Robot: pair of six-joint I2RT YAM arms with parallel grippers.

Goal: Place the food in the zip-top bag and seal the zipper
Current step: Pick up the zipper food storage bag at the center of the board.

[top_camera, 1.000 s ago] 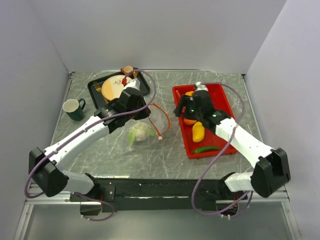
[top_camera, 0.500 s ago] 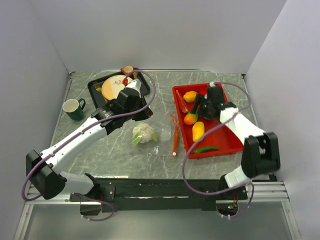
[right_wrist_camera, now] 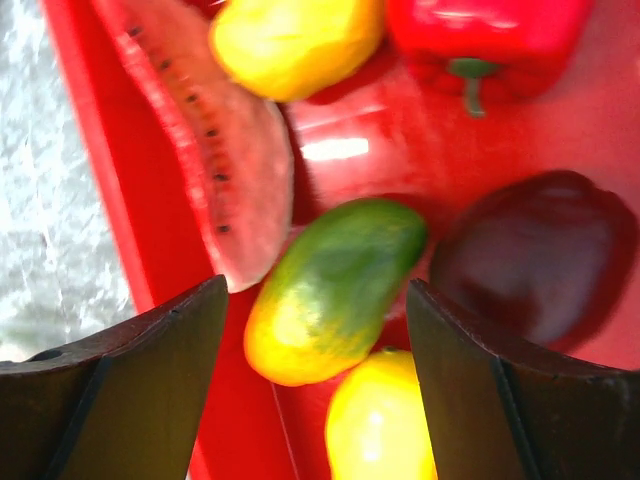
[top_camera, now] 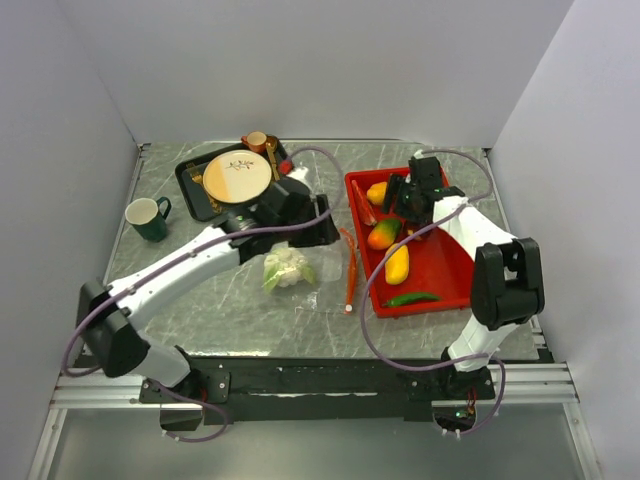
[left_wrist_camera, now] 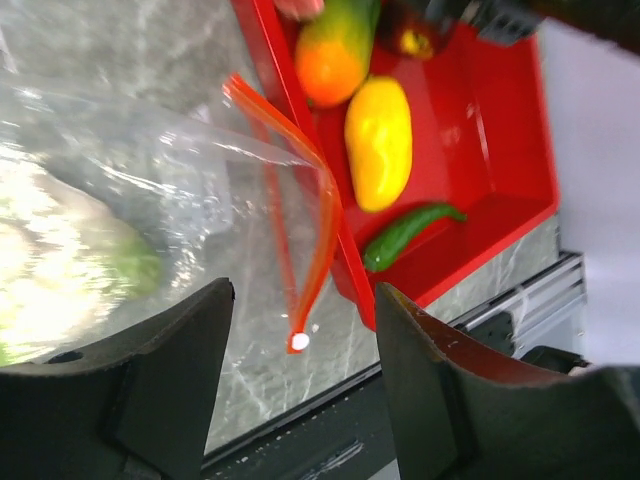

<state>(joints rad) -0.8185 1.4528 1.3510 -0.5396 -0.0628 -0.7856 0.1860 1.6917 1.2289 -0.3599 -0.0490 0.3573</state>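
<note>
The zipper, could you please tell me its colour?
Orange-red zipper with a white slider; best in the left wrist view.

Green mug (top_camera: pixel 150 217); beige plate (top_camera: pixel 237 176) on black tray (top_camera: pixel 188 179).

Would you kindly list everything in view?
Clear crinkly plastic zip-top bag: one, orange-red zipper, centre.
Toy cauliflower: one, white-green, inside bag.
Rectangular tray: one, red, right.
Toy foods: seven, in red tray: yellow mango, red-green mango, green chili, red pepper, purple fruit, watermelon slice, yellow-orange fruit.
Round plate: one, beige, on black tray, far left.
Mug: one, dark green, left.
Cup: one, brown, beside plate.
Left gripper: one, black, open, above bag.
Right gripper: one, black, open, above red-green mango.
</note>
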